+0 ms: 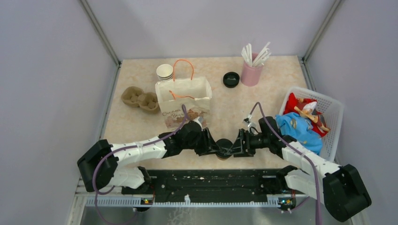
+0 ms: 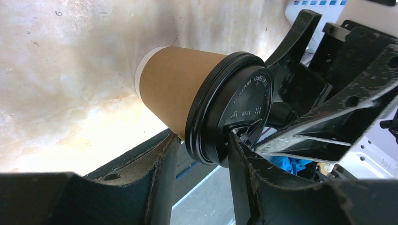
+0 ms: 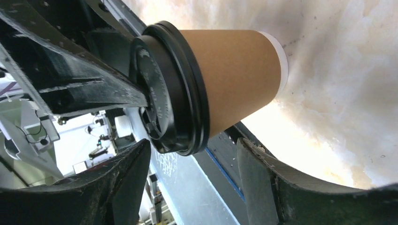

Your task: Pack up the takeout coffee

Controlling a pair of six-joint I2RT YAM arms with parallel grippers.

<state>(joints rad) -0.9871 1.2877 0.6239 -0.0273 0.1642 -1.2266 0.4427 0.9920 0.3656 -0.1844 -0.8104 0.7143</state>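
The takeout coffee [image 1: 224,143], a brown paper cup with a black lid, is near the table's front edge between both grippers. My left gripper [image 1: 218,147] is shut on it: in the left wrist view one finger presses the lid top and the other the cup wall under the rim [image 2: 202,140]. The cup [image 2: 173,89] also shows in the right wrist view [image 3: 234,75]. My right gripper [image 1: 232,149] is closing, its fingers on either side of the lid's rim. A paper bag [image 1: 184,96] with orange handles stands open behind.
A cardboard cup carrier [image 1: 140,98] lies left of the bag. A stack of lidless cups [image 1: 164,71] stands behind it. A loose black lid [image 1: 231,79] and a pink cup of straws [image 1: 251,70] are at the back. A white basket [image 1: 331,110] of cloth items sits at the right.
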